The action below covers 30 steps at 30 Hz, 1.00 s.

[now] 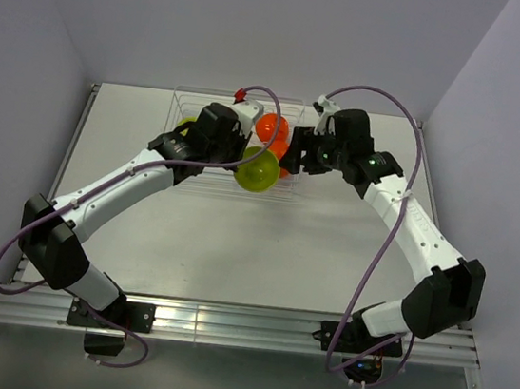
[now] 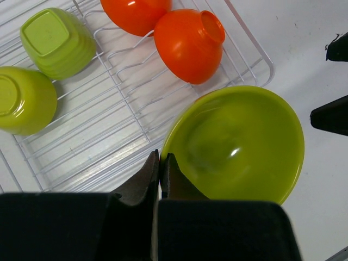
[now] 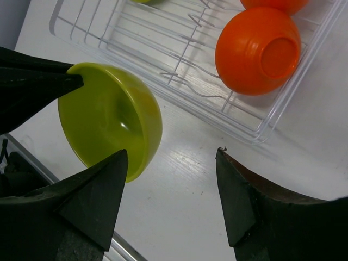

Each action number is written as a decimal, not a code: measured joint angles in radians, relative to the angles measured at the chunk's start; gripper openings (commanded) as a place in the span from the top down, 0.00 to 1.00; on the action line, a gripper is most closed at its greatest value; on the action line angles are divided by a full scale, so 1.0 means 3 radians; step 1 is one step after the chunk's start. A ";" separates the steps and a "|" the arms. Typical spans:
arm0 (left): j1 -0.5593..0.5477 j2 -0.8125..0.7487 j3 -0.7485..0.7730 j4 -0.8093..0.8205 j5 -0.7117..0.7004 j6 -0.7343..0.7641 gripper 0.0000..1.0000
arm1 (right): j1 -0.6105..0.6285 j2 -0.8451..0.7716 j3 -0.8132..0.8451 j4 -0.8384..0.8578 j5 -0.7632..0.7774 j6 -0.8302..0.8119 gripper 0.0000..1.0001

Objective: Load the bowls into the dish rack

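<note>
My left gripper is shut on the rim of a lime-green bowl, holding it tilted above the table just in front of the dish rack; it shows in the top view and the right wrist view. The wire rack holds two orange bowls upside down and two lime-green bowls. My right gripper is open and empty, above the table beside the rack's right corner; it shows in the top view.
The rack stands at the table's back middle near the wall. An orange bowl lies in its near right corner. The left gripper's black fingers reach in from the left in the right wrist view.
</note>
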 measured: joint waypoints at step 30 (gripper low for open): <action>-0.0102 0.0041 0.0075 0.0015 -0.0066 0.0024 1.00 | 0.0443 0.0440 0.0273 -0.0111 0.0552 -0.0205 0.91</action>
